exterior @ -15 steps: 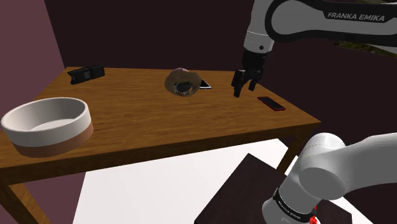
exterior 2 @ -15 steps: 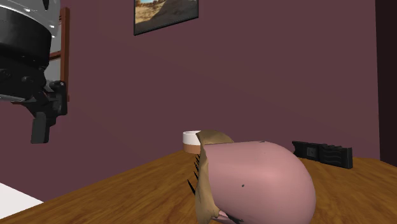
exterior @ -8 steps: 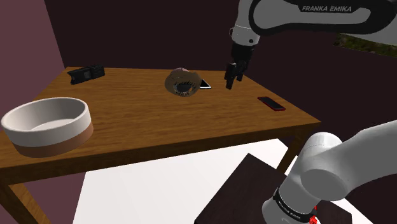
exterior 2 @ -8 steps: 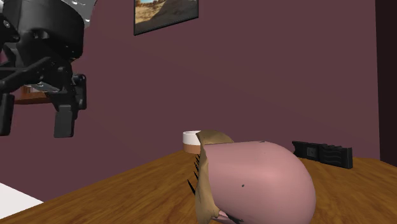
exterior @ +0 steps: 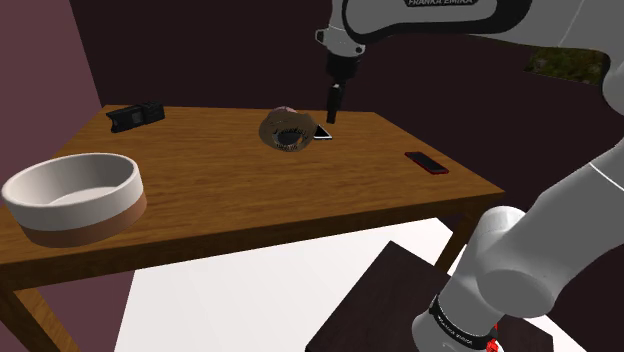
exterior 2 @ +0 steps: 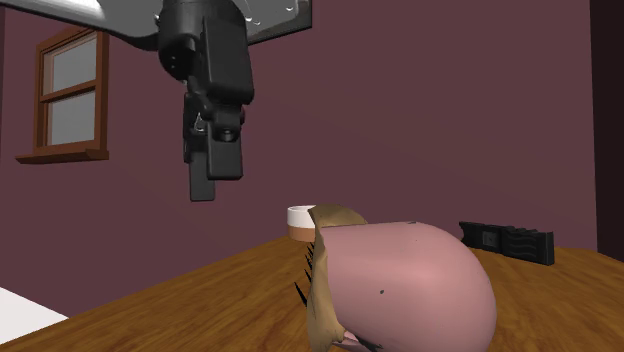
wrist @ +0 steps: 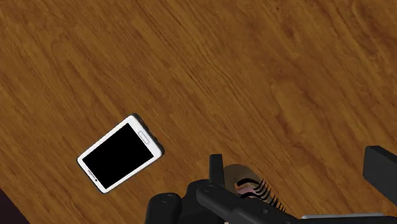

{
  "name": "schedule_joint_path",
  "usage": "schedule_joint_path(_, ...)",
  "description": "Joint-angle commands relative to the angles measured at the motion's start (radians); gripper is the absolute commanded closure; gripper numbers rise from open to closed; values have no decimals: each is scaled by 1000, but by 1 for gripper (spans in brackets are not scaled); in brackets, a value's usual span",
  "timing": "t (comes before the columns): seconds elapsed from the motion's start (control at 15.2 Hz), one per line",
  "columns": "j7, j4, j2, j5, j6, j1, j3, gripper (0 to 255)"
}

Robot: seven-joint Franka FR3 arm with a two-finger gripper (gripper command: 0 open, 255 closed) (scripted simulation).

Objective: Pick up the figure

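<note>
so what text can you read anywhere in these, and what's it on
"FRANKA EMIKA": on the white arm, at the top edge of the shoulder view, which cuts off the tops of the letters.
Small white marks on the dark band around the arm's base: too small to read.
Phone: its screen is plain black, with no text.

A: Wrist view: the pink, tan-haired rounded figure (wrist: 247,179) is mostly hidden behind the black two-finger gripper (wrist: 296,162)!
B: Second exterior view: its underside is cut by the bottom edge, and it covers part of the white bowl (exterior 2: 300,214) behind.
A: One finger (wrist: 380,167) runs off the picture's edge.
</note>
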Motion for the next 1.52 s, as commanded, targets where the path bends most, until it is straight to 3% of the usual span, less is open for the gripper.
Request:
schedule_joint_path(0.0,-91,70,64,-5,9,19,-4,0)
schedule_joint_path(0.53,-388,322,285,-7,26,78,16,0)
schedule_joint_path(1.12,-366,205,271,-14,127,76,14,0)
schedule_joint_path(1.19,-366,206,272,-14,127,76,14,255)
schedule_joint_path(1.45,-366,205,271,-14,127,76,14,255)
